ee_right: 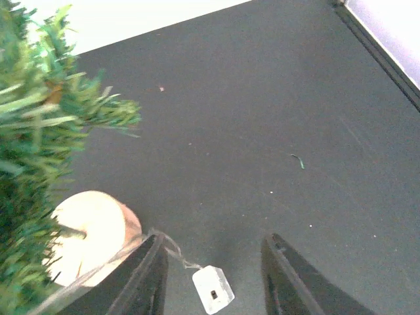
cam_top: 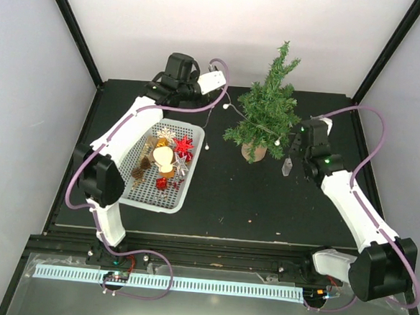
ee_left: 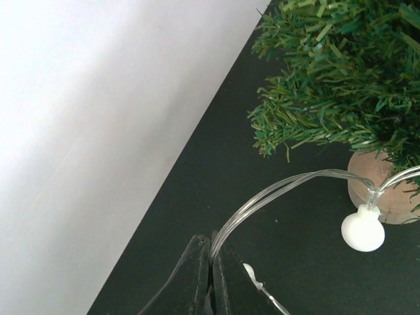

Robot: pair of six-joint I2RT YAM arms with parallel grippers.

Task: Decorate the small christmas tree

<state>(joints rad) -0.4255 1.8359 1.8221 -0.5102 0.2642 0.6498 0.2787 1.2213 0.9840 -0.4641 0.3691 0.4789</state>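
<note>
Dark-green small christmas tree [cam_top: 267, 111] upright, long axis vertical.

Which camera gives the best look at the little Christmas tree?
Top external: the whole tree shows, tip to base. Left wrist catches only lower branches and part of the base; right wrist only the base and a few branches.

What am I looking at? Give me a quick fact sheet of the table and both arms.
Tree: small dark-green bristly christmas tree, upright on round tan base
Left gripper: shut on clear light-string wire carrying a round white bulb
Right gripper: open, low beside the tree's base
Basket: white perforated plastic basket of ornaments, left of tree
</note>
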